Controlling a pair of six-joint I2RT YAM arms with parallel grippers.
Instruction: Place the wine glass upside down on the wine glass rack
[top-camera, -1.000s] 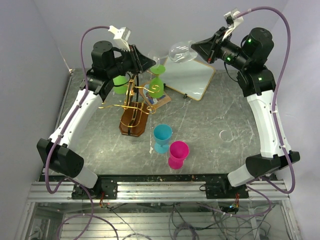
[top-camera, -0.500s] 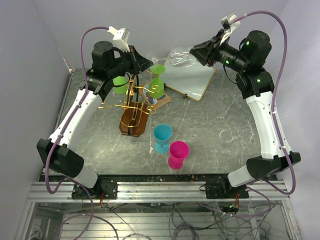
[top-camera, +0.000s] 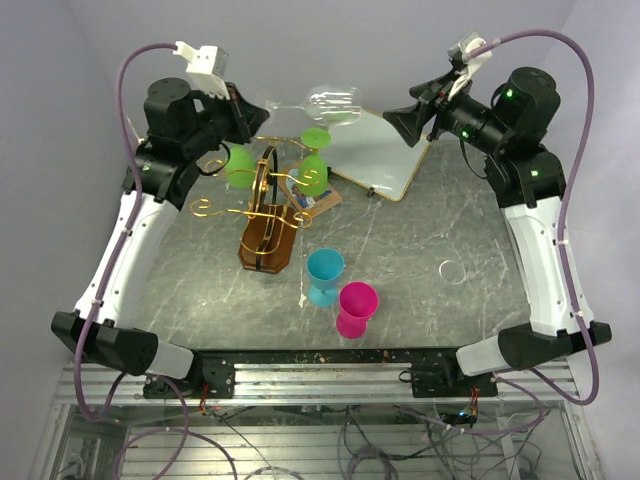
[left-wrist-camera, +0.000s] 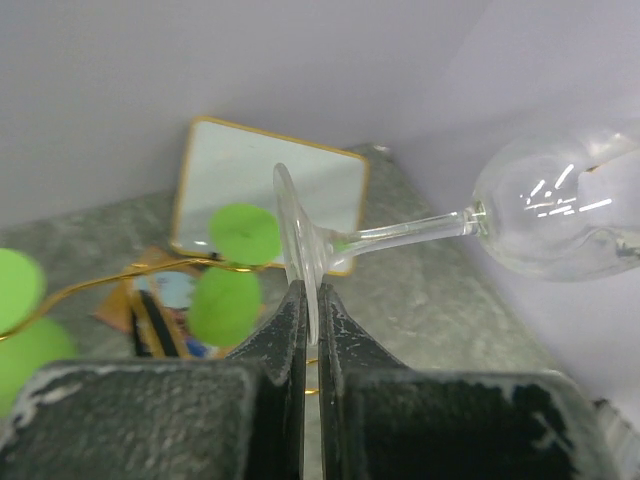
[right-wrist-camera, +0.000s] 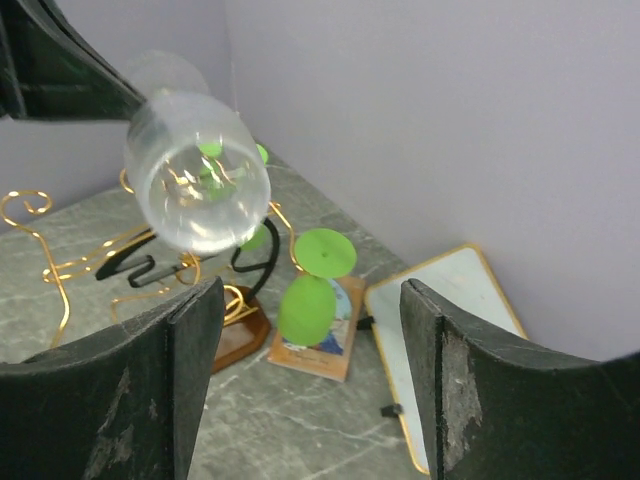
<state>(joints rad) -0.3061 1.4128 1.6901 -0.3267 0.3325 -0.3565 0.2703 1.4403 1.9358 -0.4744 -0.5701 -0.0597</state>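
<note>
A clear wine glass (top-camera: 335, 103) lies sideways in the air above the back of the table. My left gripper (top-camera: 257, 112) is shut on the rim of its foot (left-wrist-camera: 297, 243), and the bowl (left-wrist-camera: 560, 210) points away to the right. The right gripper (top-camera: 392, 121) stands open just right of the bowl (right-wrist-camera: 200, 180), not touching it. Its fingers (right-wrist-camera: 190, 340) are spread wide. The wine glass rack (top-camera: 262, 205), gold wire on a brown wooden base (top-camera: 268, 245), stands below the left gripper. Green glasses (top-camera: 315, 175) hang on it upside down.
A white tilted board (top-camera: 378, 152) leans at the back, right of the rack. A small picture card (right-wrist-camera: 318, 345) lies under a green glass. A teal cup (top-camera: 325, 275) and a pink cup (top-camera: 357, 308) stand in front of the rack. The walls are close behind both arms.
The right gripper has opened, let go of the glass bowl and drawn back to the right. The left gripper shut on the foot and pulled left and up with the glass.
</note>
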